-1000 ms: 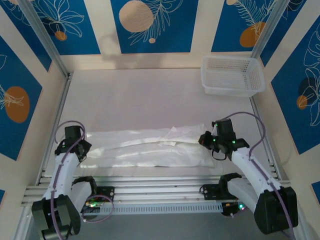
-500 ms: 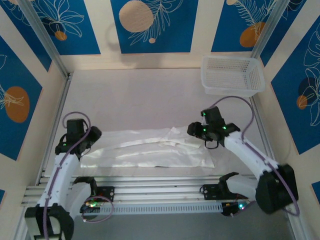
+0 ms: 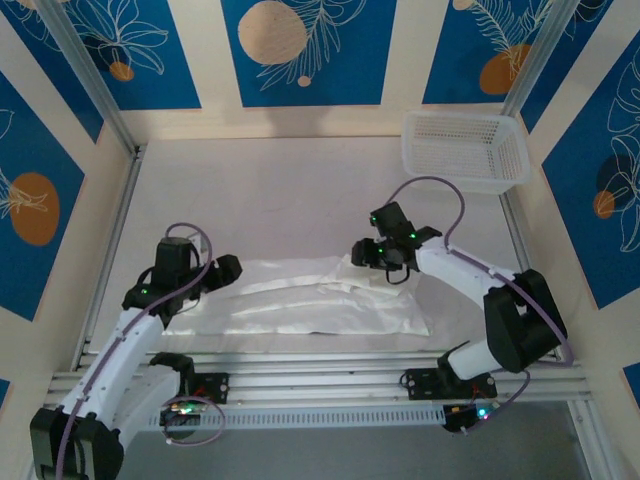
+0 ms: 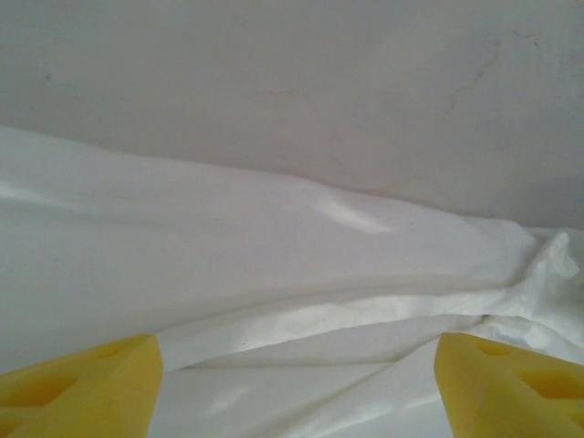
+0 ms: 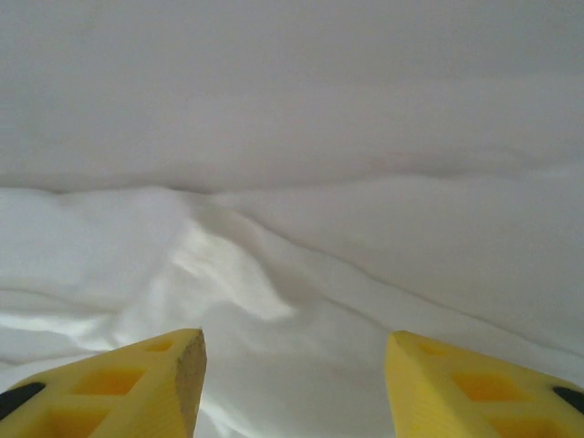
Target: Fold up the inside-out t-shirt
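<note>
The inside-out t-shirt [image 3: 300, 305] lies as a long, flat, wrinkled white band across the near part of the table. My left gripper [image 3: 228, 268] hovers at the band's far left edge and is open. In the left wrist view its yellow fingers [image 4: 82, 388] stand wide apart over the t-shirt's folds [image 4: 274, 237], with nothing between them. My right gripper [image 3: 360, 252] is over the bunched far edge right of the middle. It is open too, its fingertips [image 5: 119, 383] apart above the cloth [image 5: 301, 274].
A white mesh basket [image 3: 465, 150] stands at the far right corner. Metal rails [image 3: 320, 375] run along the table's near edge, in front of the shirt. Bare white table [image 3: 280, 200] stretches beyond the shirt to the back wall.
Both grippers have opened and let go of the shirt's ends. Each has swung inward toward the middle and slightly away from the near edge. The shirt lies flat.
</note>
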Controlling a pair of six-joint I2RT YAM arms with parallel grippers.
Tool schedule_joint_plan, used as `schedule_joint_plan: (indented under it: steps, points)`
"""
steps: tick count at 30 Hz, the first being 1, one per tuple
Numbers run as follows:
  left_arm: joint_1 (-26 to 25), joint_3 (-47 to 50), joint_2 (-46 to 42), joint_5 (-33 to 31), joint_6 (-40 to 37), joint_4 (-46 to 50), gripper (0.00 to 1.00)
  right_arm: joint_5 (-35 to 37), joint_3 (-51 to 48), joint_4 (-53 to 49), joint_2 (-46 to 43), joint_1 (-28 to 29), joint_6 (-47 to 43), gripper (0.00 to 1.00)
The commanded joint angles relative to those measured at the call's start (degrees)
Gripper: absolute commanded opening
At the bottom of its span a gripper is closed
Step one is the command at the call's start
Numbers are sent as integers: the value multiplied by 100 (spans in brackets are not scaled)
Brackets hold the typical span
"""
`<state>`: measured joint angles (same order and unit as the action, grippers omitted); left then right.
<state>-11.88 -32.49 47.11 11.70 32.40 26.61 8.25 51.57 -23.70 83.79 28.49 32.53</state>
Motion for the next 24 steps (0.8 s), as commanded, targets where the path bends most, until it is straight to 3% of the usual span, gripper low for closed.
schedule_joint_plan:
  steps: [1, 5, 7, 12, 15, 19, 22, 23, 24]
  points:
    - [-121, -4, 7, 175, -224, -78, 82, -11, 362, 178, 493, 112, -174, 61]
    - [-137, -33, 8, 181, -289, -7, 90, -226, 790, 145, 1118, 122, -377, 65]
    - [-137, -22, 9, 192, -269, -2, 92, -320, 901, 125, 1331, 146, -346, 59]
    - [-145, 32, 74, 88, -231, -15, 93, -658, 914, 31, 1288, 152, -133, 15]
    - [-144, 78, 188, -105, -226, -15, 93, -784, 733, -20, 840, 156, -10, 0]
    - [-142, 123, 445, -254, -204, -77, 94, -1096, 124, 74, 74, 297, 411, 0]
    - [-148, 142, 579, -256, -171, -141, 94, -919, -688, 104, -632, 730, 990, 0]
    - [-143, 166, 595, -264, -164, -169, 94, -871, -1017, 159, -901, 906, 1235, 4]
    - [-137, 185, 590, -274, -155, -205, 94, -897, -1317, 234, -1163, 1071, 1466, 15]
